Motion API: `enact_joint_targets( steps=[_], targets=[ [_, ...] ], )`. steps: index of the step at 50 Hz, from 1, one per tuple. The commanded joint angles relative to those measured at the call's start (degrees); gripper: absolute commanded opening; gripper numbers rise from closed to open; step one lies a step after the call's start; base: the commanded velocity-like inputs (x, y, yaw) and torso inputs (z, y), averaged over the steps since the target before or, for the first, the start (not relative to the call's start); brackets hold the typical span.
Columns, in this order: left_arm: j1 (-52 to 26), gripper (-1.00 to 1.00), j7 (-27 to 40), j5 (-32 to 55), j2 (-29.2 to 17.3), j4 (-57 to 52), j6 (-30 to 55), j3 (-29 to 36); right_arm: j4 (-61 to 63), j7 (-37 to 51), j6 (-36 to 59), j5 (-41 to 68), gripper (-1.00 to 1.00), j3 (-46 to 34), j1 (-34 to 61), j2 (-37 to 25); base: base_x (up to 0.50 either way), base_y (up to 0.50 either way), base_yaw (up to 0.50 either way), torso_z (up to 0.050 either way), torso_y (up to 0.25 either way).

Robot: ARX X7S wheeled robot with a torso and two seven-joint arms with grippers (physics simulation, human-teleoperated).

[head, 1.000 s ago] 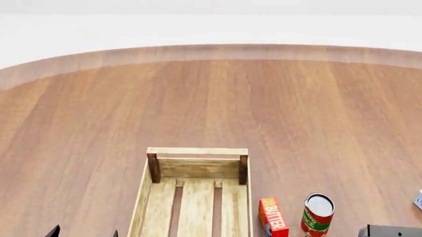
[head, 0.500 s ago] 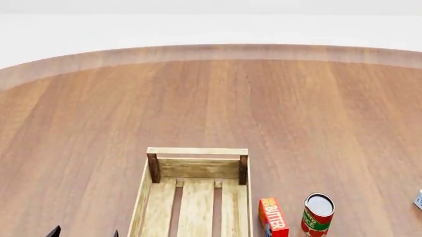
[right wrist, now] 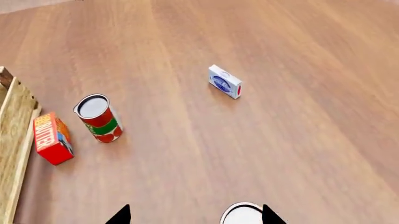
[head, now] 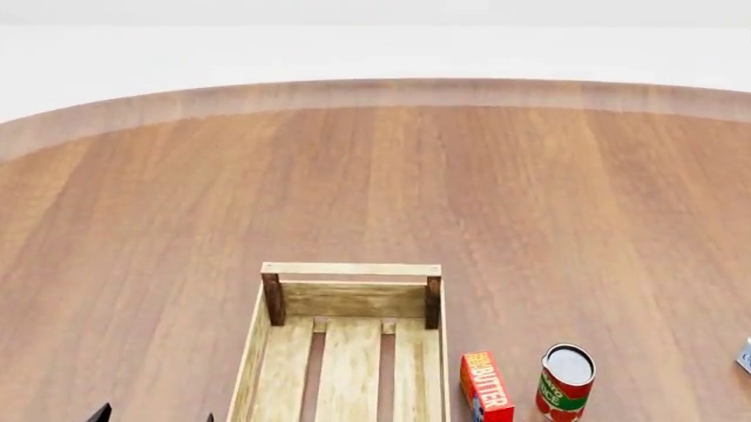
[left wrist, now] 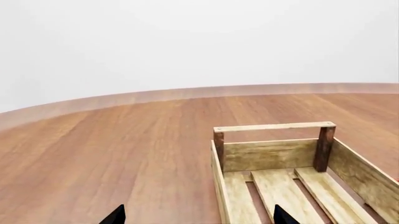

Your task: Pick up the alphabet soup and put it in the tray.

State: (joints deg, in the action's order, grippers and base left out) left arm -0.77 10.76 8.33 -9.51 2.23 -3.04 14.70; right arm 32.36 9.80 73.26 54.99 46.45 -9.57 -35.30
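The tray [head: 347, 352] is a light-wood slatted crate at the bottom middle of the head view. It also shows in the left wrist view [left wrist: 281, 168] and at the edge of the right wrist view [right wrist: 14, 140]. My left gripper [left wrist: 198, 218] is open and empty, just left of the tray's near part; its tips show in the head view [head: 154, 417]. My right gripper [right wrist: 196, 217] is open. A pale round can top with a metal rim, the alphabet soup [right wrist: 242, 216], lies between its fingertips, close to one of them. The can's label is out of view.
A red butter box [head: 484, 385] and a slim red and green can [head: 565, 381] stand right of the tray; both show in the right wrist view, box [right wrist: 52, 138] and can [right wrist: 100, 118]. A small white and blue box [right wrist: 225, 82] stands farther right. The round wooden table's edge [head: 375, 88] curves at the back.
A dark part of the right arm at the head view's bottom right corner has left the view. The left fingertips have sunk slightly. The objects have not moved.
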Motion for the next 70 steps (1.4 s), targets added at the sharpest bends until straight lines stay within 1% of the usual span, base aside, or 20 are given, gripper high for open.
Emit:
enact_joint_targets(
  steps=[1, 14, 22, 29, 35, 58, 70],
  targets=[
    [-0.05, 1.00, 0.38, 0.27, -0.27, 0.04, 0.00, 0.45, -3.09, -2.18, -3.16, -1.82, 1.00, 3.80, -3.71, 0.87, 0.00, 0.00, 0.00, 0.000, 0.000],
    [-0.61, 1.00, 0.62, 0.86, -0.46, 0.72, 0.28, 0.82, -8.26, -4.13, -9.26, -6.35, 1.00, 1.80, -4.89, 3.07, 0.00, 0.00, 0.00, 0.000, 0.000],
    [-0.64, 1.00, 0.97, 0.81, -0.65, 0.75, 0.00, 1.10, -11.83, -4.48, -11.67, -8.03, 1.00, 0.40, -3.27, 3.43, 0.00, 0.00, 0.00, 0.000, 0.000],
    [-0.62, 1.00, 1.23, 0.52, -0.85, 0.81, -0.27, 1.54, -15.38, -4.71, -14.21, -10.59, 1.00, -3.42, -1.07, 3.42, 0.00, 0.00, 0.00, 0.000, 0.000],
    [-0.52, 1.00, 1.49, 0.55, -1.00, 0.75, -0.36, 1.73, -19.54, -5.65, -16.44, -11.77, 1.00, -4.63, 0.58, 3.81, 0.00, 0.00, 0.00, 0.000, 0.000],
    [-0.57, 1.00, 2.09, 0.88, -1.51, 0.67, -0.64, 2.50, -27.39, -6.44, -20.91, -16.02, 1.00, -11.48, 4.14, 5.29, 0.00, 0.00, 0.00, 0.000, 0.000],
    [-0.65, 1.00, 2.38, 1.12, -1.77, 0.73, -0.78, 2.82, -29.63, -7.04, -22.50, -16.97, 1.00, -12.46, 4.27, 5.74, 0.00, 0.00, 0.00, 0.000, 0.000]
  ],
)
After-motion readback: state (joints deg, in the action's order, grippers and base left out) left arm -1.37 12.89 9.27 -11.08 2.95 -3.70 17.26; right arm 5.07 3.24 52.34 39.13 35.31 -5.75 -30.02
